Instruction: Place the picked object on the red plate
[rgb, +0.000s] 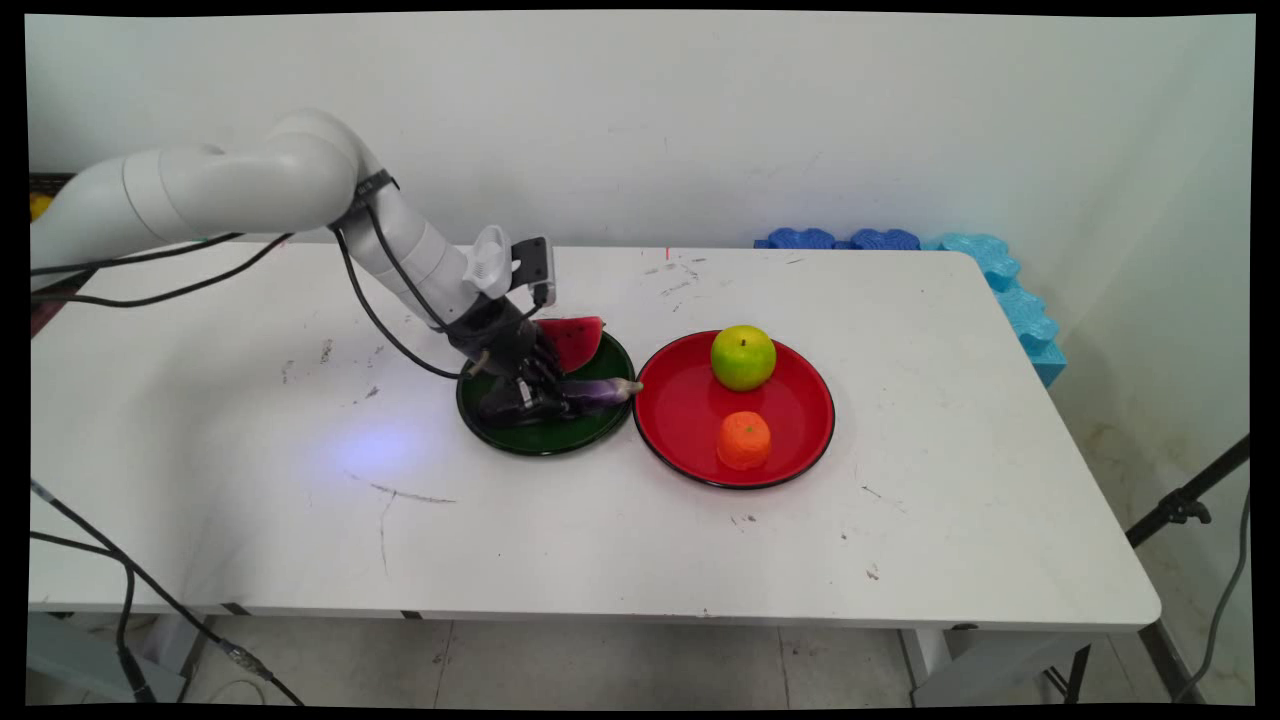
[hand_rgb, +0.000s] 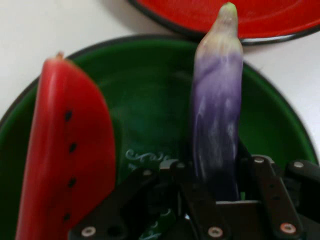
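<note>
A black gripper (rgb: 535, 398) is closed around a purple eggplant (rgb: 600, 391) over a green plate (rgb: 545, 438) on the white tabletop (rgb: 250, 500). A watermelon slice (rgb: 573, 340) lies beside it. Nearby, a red plate (rgb: 800, 400) holds a green apple (rgb: 743, 357) and a tangerine (rgb: 744, 440).

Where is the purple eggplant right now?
In the main view the eggplant lies on the green plate, left of the red plate, with the pincer around it, beside the watermelon slice.

Purple eggplant (hand_rgb: 216, 105), red black-seeded watermelon slice (hand_rgb: 65, 150), green plate (hand_rgb: 150, 90), red plate (rgb: 680, 410)
</note>
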